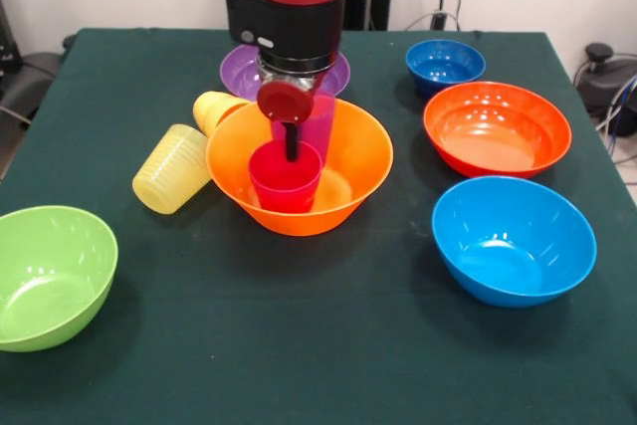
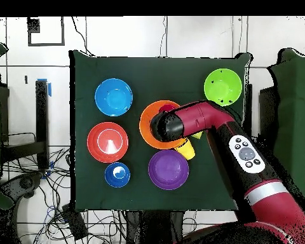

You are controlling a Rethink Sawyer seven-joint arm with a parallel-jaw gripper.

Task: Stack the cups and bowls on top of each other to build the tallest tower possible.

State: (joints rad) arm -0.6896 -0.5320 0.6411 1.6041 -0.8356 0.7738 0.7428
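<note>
Orange-yellow bowl (image 1: 343, 161) is sitting mid-table on the green cloth (image 1: 299, 345), holding an upright red-pink cup (image 1: 286, 178). The gripper (image 1: 292, 141) is hanging straight down over it, a dark finger dipping inside the cup's mouth; whether it is spread or pinching the rim cannot be told. A translucent purple cup (image 1: 320, 124) is standing just behind, also in the bowl. Ribbed pale yellow cup (image 1: 172, 168) is lying on its side against the bowl's outer wall, orange-yellow cup (image 1: 215, 107) beside it. Purple bowl (image 1: 239, 69) is lying behind the arm. Red-orange bowl (image 1: 497, 128), light blue bowl (image 1: 514, 241), small dark blue bowl (image 1: 445, 63) and lime green bowl (image 1: 50, 274) are standing apart, unstacked.
</note>
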